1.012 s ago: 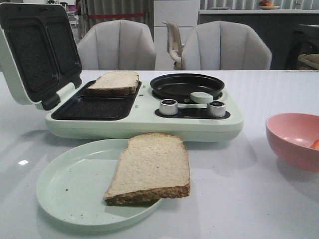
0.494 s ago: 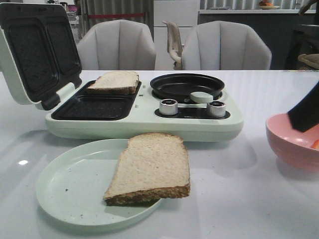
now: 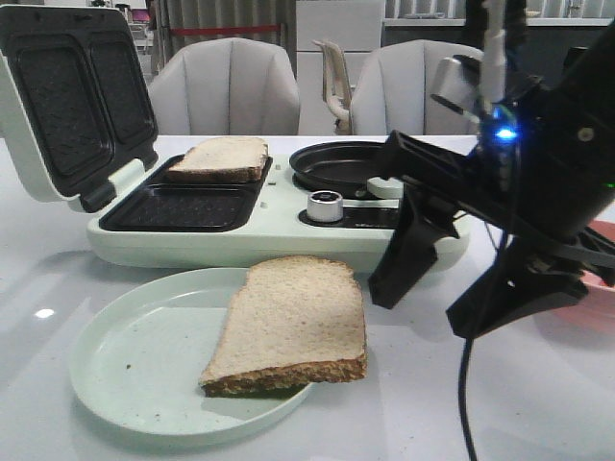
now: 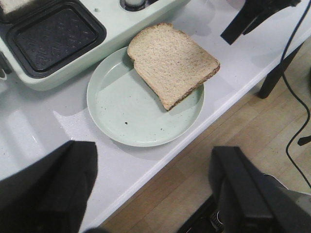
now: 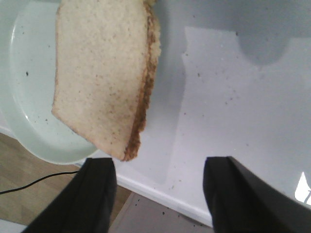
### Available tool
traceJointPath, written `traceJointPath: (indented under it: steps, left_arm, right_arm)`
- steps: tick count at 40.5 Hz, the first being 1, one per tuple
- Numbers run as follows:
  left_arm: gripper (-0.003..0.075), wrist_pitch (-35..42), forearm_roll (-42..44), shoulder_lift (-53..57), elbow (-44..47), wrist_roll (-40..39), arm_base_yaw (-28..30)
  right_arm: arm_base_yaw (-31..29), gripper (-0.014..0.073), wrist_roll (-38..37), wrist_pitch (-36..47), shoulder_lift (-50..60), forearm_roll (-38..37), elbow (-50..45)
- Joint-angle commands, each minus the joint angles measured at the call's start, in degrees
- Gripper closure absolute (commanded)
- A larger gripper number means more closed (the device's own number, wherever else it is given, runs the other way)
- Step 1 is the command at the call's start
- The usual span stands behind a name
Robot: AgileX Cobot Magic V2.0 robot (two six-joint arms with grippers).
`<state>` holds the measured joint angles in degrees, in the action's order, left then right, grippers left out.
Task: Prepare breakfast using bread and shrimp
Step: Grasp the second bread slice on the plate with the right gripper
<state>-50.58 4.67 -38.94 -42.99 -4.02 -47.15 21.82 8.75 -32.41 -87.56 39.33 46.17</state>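
Note:
One bread slice (image 3: pixel 293 322) lies on the pale green plate (image 3: pixel 125 365) near the table's front; it also shows in the left wrist view (image 4: pixel 170 60) and the right wrist view (image 5: pixel 102 73). A second slice (image 3: pixel 221 157) lies in the sandwich maker's far tray. My right gripper (image 3: pixel 437 298) is open and empty, hanging above the table just right of the plated slice, fingers pointing down (image 5: pixel 160 199). My left gripper (image 4: pixel 148 194) is open and empty over the table's front edge, short of the plate (image 4: pixel 121 111). No shrimp shows.
The pale green sandwich maker (image 3: pixel 269 230) stands behind the plate with its lid (image 3: pixel 67 96) raised, a bare near tray (image 3: pixel 183 206), a round black pan (image 3: pixel 336 163) and a knob (image 3: pixel 325 205). The pink bowl (image 3: pixel 603 235) is mostly hidden behind my right arm. Chairs stand beyond the table.
My right arm has swung in from the pink bowl at the far right to the table's middle, now covering the cooker's right end and most of the bowl. Both bread slices are unmoved.

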Motion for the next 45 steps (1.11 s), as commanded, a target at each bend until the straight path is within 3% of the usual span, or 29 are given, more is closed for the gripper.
traceJointPath:
  steps: [1,21,31,45]
  left_arm:
    - [0.019,4.3,0.2,0.2,-1.5,0.1,-0.5]
    - [0.019,4.3,0.2,0.2,-1.5,0.1,-0.5]
    - [0.019,4.3,0.3,0.2,-1.5,0.1,-0.5]
    - [0.019,4.3,0.8,0.2,-1.5,0.2,-0.5]
  right_arm:
    - [0.0,0.0089,0.9,-1.3,-1.9,2.0,4.9]
    - [0.0,0.0099,1.1,-7.5,-15.2,2.2,17.8]
    - [0.0,0.0289,1.4,-7.3,-16.4,2.6,18.4]
    - [0.0,0.0461,1.9,-7.4,-16.4,2.6,18.4]
